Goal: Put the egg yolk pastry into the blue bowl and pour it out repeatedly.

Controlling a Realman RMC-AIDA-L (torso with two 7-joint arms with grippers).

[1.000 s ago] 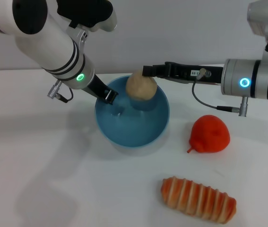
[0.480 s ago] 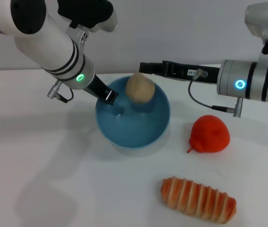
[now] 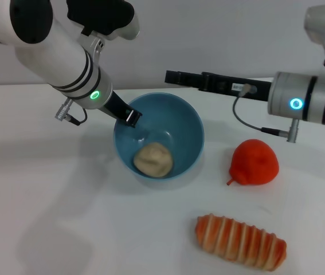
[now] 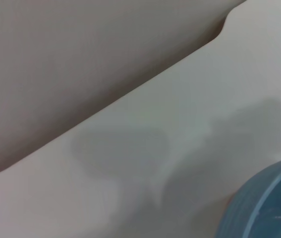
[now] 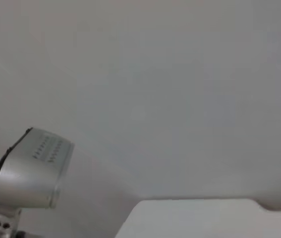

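From the head view, the egg yolk pastry (image 3: 153, 160) lies inside the blue bowl (image 3: 185, 123) on the counter (image 3: 65, 217). The left gripper (image 3: 131, 117) pinches the bowl's rim. The right gripper (image 3: 171, 76) hangs above the bowl's far side, holding nothing; its spread I cannot tell. A red fruit (image 3: 254, 162) sits beside the bowl. The left wrist view shows mostly the white counter, with a bit of the bowl in the corner.
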